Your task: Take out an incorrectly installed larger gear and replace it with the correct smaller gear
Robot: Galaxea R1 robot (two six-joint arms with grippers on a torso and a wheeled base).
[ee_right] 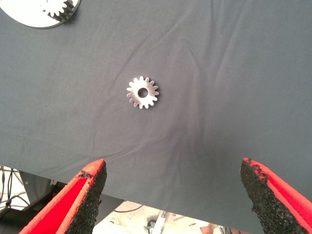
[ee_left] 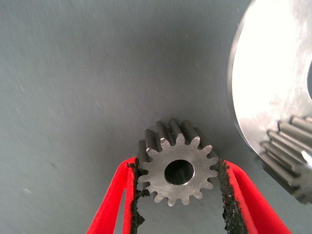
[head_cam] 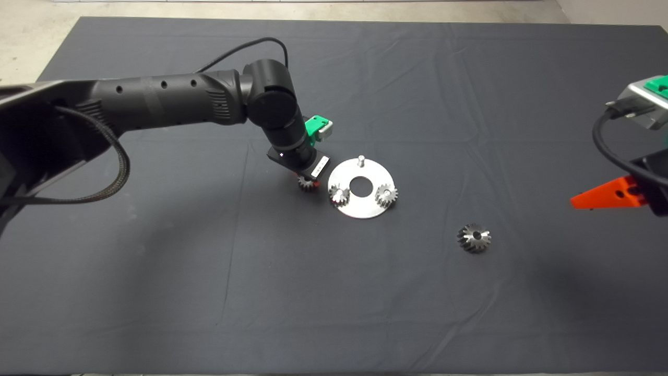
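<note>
A: We see the left pincer (head_cam: 308, 183) down at the mat (head_cam: 209, 287), just beside the left rim of the round steel plate (head_cam: 360, 209). Do we agree on what it has?

B: We do — in the left wrist view its two red fingers (ee_left: 114, 204) sit on either side of the smaller gear (ee_left: 178, 170), the black pads pressed against the teeth. The pincer (ee_left: 178, 204) is drawn in to the gear's width and grips it.

A: And the gear lies flat, its bore facing the camera, close to the plate's edge (ee_left: 263, 78) but apart from it.

B: On the plate we count two matching small gears, one at the lower left (head_cam: 338, 195) and one at the lower right (head_cam: 386, 195), and a bare pin (head_cam: 360, 160) at the far rim.

A: The larger gear (head_cam: 474, 238) lies alone on the mat, well to the right of the plate, tilted slightly.

B: The right pincer (head_cam: 579, 201) waits at the right edge of the desk. In its wrist view the fingers (ee_right: 87, 195) stand wide apart with nothing between them — the larger gear (ee_right: 143, 92) lies on the cloth beyond.
</note>
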